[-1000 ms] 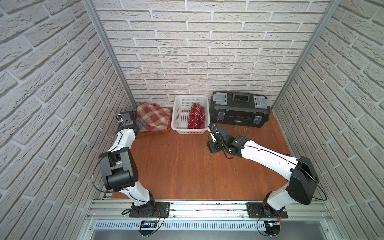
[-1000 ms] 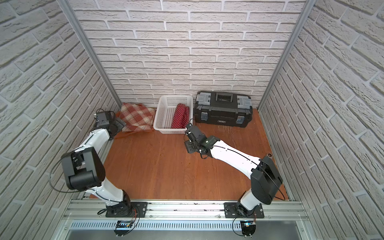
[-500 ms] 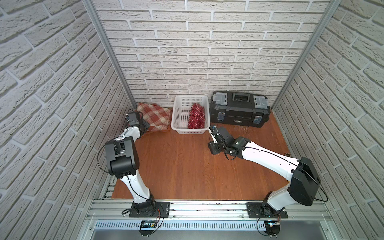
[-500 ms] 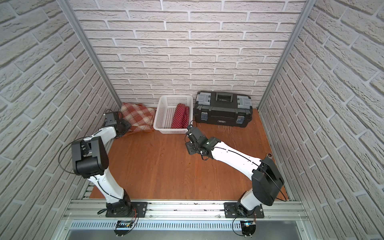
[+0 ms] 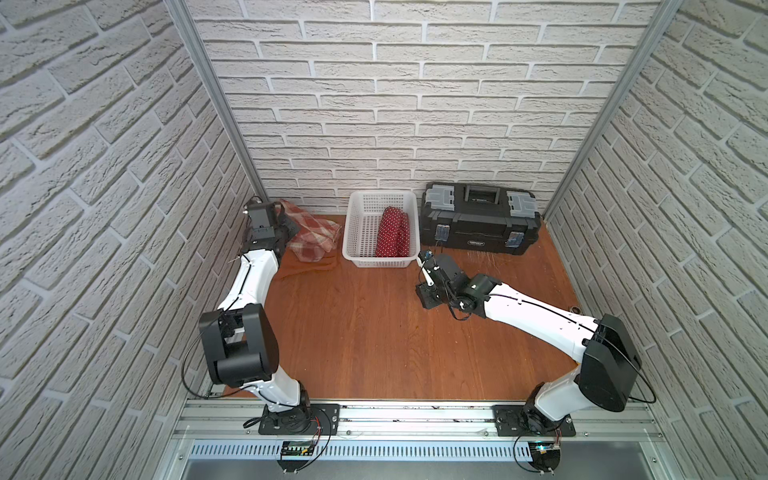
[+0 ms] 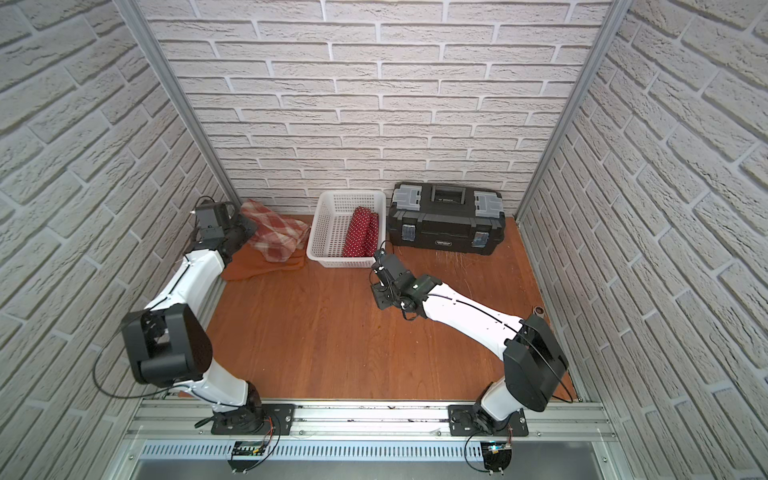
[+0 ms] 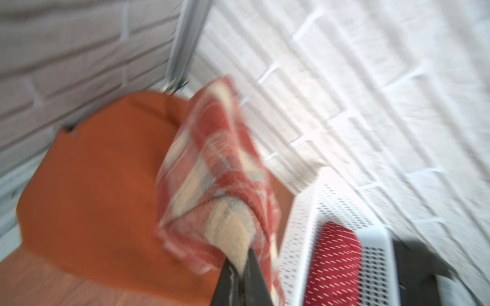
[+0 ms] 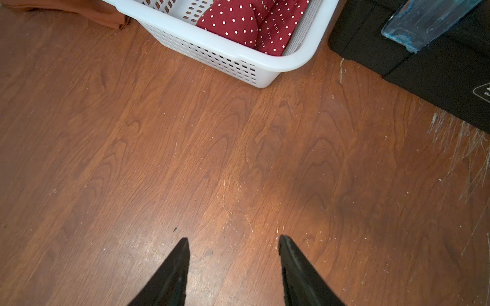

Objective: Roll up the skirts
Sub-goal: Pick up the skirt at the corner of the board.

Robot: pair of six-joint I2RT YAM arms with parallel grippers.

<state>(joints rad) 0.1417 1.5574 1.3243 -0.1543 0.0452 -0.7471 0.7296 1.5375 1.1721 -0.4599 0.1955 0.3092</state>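
Note:
The red-and-cream plaid skirt (image 5: 312,232) (image 6: 277,235) lies crumpled in the back left corner on top of the flat rust-orange skirt (image 5: 305,268) (image 7: 92,185). My left gripper (image 7: 244,265) is shut on a corner of the plaid skirt (image 7: 217,172), which hangs from the fingers. In both top views the left gripper (image 6: 245,226) sits at the skirt's left edge. The polka-dot skirt (image 5: 392,232) (image 8: 238,23) lies rolled in the white basket (image 5: 376,262). My right gripper (image 8: 233,238) (image 5: 426,293) is open over bare floor in front of the basket, holding nothing.
A black toolbox (image 5: 478,220) (image 8: 437,69) stands right of the basket (image 8: 265,62) against the back wall. Brick walls close in on three sides. A small dark ring (image 6: 539,309) lies by the right wall. Wood floor (image 5: 353,324) stretches between the arms.
The left gripper went from open to shut on the plaid skirt's corner, and the arm swung in toward the pile. The right arm stayed roughly in place, its jaws a little narrower.

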